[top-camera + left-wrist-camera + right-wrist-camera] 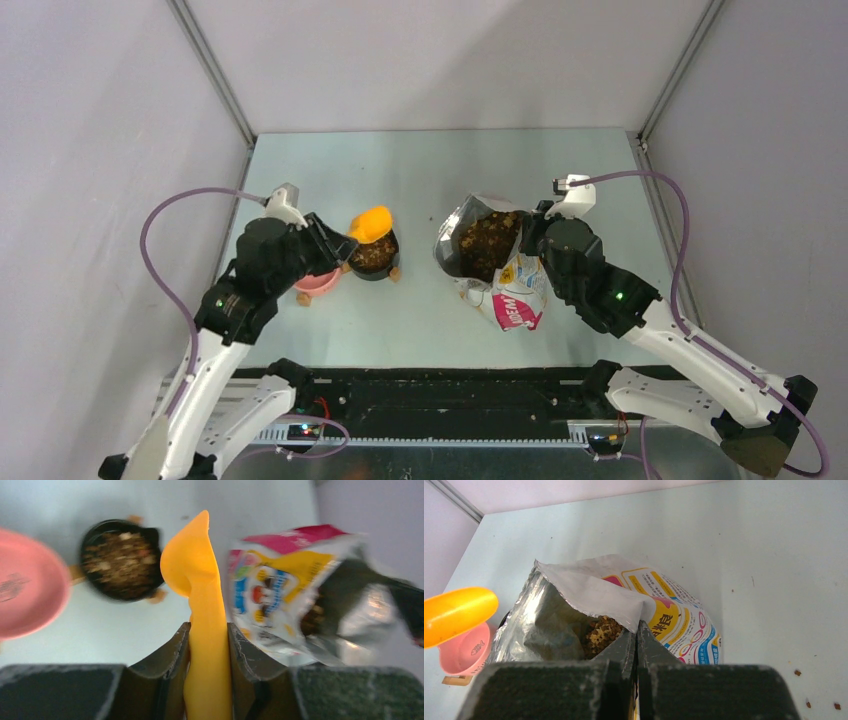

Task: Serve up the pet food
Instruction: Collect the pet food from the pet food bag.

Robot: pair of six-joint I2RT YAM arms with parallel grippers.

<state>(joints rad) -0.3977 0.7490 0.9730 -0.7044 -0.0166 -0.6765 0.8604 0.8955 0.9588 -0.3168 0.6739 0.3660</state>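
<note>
Left fingers (182, 642): clamped from both sides on the handle of the yellow scoop (192, 570).
Left gripper (207, 630): points to the right, across the table; the scoop's head is seen edge-on from the wrist.
Scoop head, from above (371, 222): over the far rim of the black bowl (375, 257); its height above the rim cannot be told.
Right fingers (626, 645): pressed together, pinching the rim of the foil-lined bag (664, 610).
Right gripper (637, 630): at the right edge of the bag's mouth, with the arm bent in from the right.
Pet food (487, 240): brown kibble shows in the bag's open mouth, and more fills the black bowl.
Pink bowl (318, 284): just left of the black bowl, partly under the left wrist.
Between the arms: a bare strip of table (420, 170) separates the black bowl from the bag.
Edges: the far half of the table is open up to the back wall, and the bag sits nearer the right side.
Stray bits (796, 672): a few pellets lie on the table to the right of the bag.
</note>
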